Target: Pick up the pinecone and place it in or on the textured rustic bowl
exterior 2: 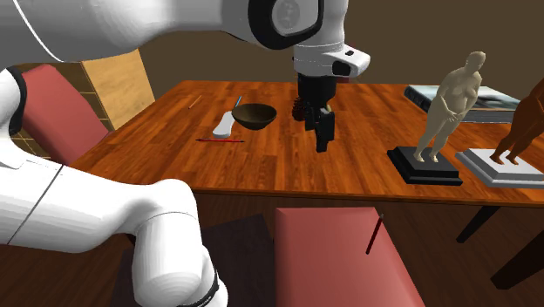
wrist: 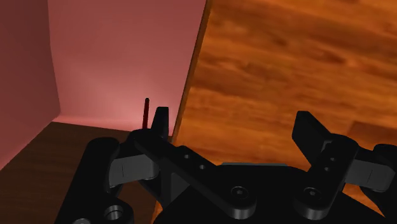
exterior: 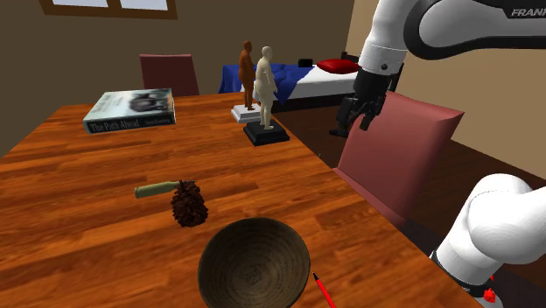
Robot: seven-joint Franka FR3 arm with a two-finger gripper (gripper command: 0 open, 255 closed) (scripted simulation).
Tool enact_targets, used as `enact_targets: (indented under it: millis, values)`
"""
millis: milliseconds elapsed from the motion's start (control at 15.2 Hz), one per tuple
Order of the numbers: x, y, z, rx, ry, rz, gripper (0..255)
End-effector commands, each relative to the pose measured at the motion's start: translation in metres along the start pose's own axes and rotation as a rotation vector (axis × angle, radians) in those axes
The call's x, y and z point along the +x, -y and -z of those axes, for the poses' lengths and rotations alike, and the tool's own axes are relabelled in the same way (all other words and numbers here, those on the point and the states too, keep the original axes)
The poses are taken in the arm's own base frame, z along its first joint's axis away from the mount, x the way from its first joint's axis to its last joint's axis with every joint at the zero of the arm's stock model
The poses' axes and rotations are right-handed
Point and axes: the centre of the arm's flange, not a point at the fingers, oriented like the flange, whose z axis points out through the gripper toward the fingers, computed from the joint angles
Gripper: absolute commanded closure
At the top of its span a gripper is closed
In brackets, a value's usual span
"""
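- The black fingers stand apart with nothing between them. They hang over the desk edge, beside the red chair.
- The pinecone lies on the desk. In the shoulder view it is at about 8 o'clock from the fingers and well apart from them.
- The dark textured bowl sits near the pinecone at about 4 o'clock, upright and apparently empty. The two do not touch.
- A short green rod lies at the pinecone's 10 o'clock. I cannot tell whether it touches the cone.
- Handling, as a judgement: the cone should be light and stiff. Its rough open scales should give the fingers good purchase, but their tips are brittle, so a moderate squeeze should do.
- Where to hold: come down from above and close across the widest middle of the cone. Set the fingers at 2 and 8 o'clock so they stay off the green rod.
- The pick is not yet begun.
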Motion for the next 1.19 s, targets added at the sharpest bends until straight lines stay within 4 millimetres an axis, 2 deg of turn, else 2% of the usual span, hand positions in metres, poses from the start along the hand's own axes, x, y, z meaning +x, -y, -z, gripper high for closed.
enact_targets:
  millis: [0,1122]
  values:
    - [0.0,0.027,-0.003,-0.006,-0.009,-0.004,0]
    - [0.014,0.257,-0.037,-0.066,-0.082,-0.032,0]
